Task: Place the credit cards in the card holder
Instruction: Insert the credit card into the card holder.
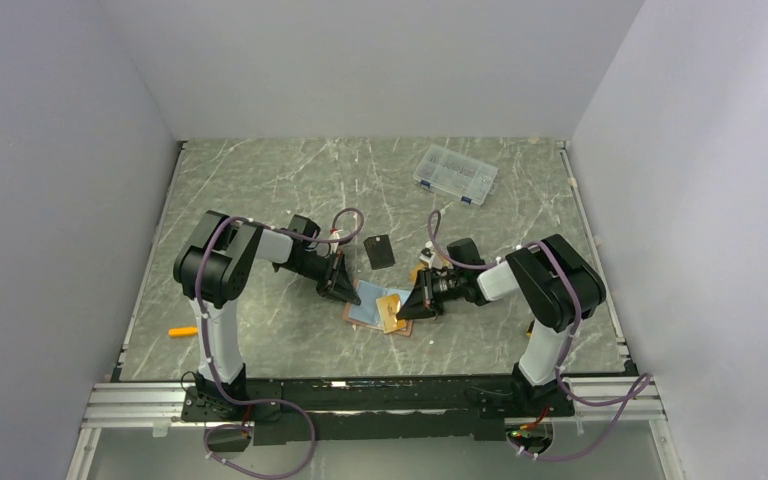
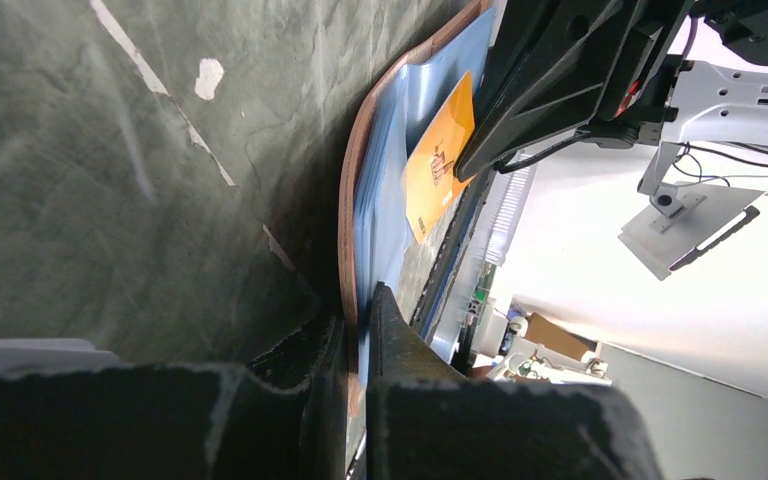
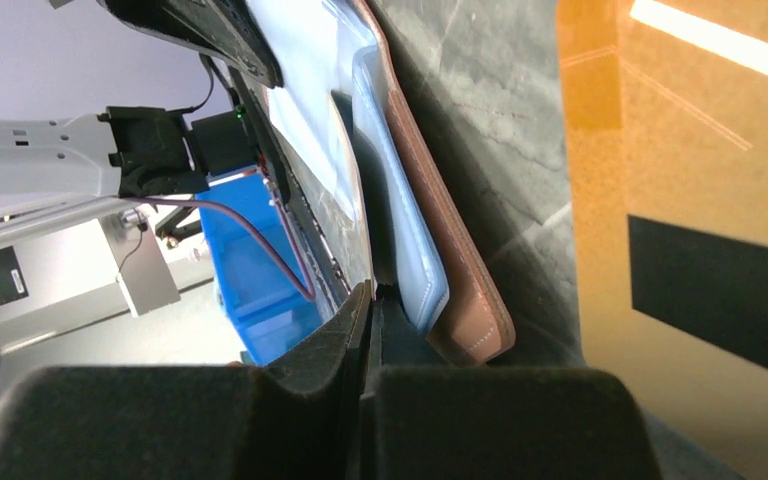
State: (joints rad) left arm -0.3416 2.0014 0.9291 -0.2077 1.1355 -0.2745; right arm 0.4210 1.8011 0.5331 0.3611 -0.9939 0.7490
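Right, the card holder (image 1: 364,309) lies open on the tabletop (image 1: 260,190), midway between the two arms, blue-grey pockets facing up. Both arms are down on it from either side.

The left end effector (image 2: 360,312) is clamped on the holder's near edge. You can see the brown leather rim and the blue lining sandwiched between its fingers, so it looks to be pinning the thing in place.

The right end effector (image 3: 372,296) has its fingers pressed tight together at the opposite edge. A thin pale sheet runs right into them, and that's an orange-gold card seen edge-on.

So how far along are we? One orange-gold card (image 2: 438,165) is held over the blue inner face by the right end effector. It may be partly tucked into a pocket, though from here I can't say it's seated. A second orange card with a black stripe (image 3: 685,200) fills the right side of the right wrist view. It's blurred and close, and it seems to sit outside the holder.

My read is early to middle. At best one card is going in, at least one more is waiting, and the holder is wide open. The small black rectangle (image 1: 380,250) beyond the holder sits apart from all this.
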